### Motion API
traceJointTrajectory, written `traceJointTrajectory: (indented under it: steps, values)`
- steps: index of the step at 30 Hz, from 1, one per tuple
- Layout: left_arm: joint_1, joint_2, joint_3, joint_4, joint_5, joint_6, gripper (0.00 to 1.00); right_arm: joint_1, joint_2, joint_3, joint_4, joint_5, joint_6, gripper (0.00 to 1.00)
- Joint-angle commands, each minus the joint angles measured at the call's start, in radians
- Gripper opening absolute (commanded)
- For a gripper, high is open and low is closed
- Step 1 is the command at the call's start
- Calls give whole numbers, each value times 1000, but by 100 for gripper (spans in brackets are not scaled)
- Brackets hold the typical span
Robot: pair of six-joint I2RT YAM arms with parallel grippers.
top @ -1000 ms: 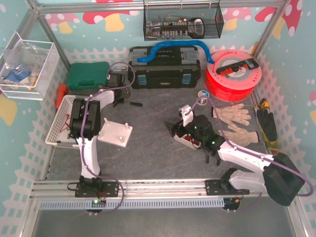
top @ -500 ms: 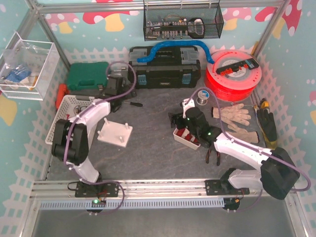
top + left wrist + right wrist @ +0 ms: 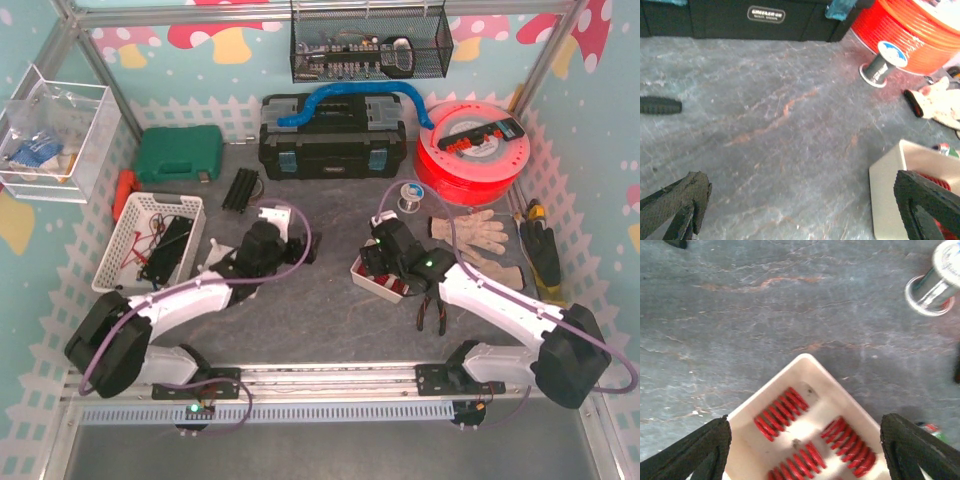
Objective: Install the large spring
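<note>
Large spring [image 3: 848, 446], taken here to be the stoutest of three red coils, though they look close in size, lies in the white tray [image 3: 812, 421] directly beneath the right gripper [image 3: 807, 442]. It rests slightly toward that gripper's right finger. The gripper hangs above the tray with its jaws spread wide and nothing between them.

The left gripper [image 3: 802, 200] is also spread and empty, well above the grey surface [image 3: 780, 110], with a corner of the tray just beside its right finger.

The step in hand appears to be the pick-up, and the spring has not yet been grasped. To do it cleanly, the right wrist would likely need to turn until the fingers face the coil's long sides. It should then centre over the coil's mid-length and descend straight between the neighbouring springs [image 3: 781, 412] and the tray wall. A gentle squeeze should keep the coil from buckling or springing sideways, and a vertical lift should keep it clear of the rim.
</note>
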Motion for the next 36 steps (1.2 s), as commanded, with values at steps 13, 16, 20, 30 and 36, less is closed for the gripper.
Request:
traceJointTrajectory:
  steps: [13,16,20,30,36]
  values:
    - [-78,-267,-339,449,-50,155,99,-11,-117,25,-73,24,-531,53]
    - [-79,-298,-359,455,-95,153,99,-16,-113,-22,-15,33,-662,51]
    - [-80,-305,-358,448,-105,157,99,-20,-22,-9,-76,45,-774,51]
    - [-80,-305,-359,446,-130,156,99,-56,109,5,-163,-23,-819,40]
    - [-80,-293,-359,449,-138,158,99,-112,190,-6,-151,18,-809,38]
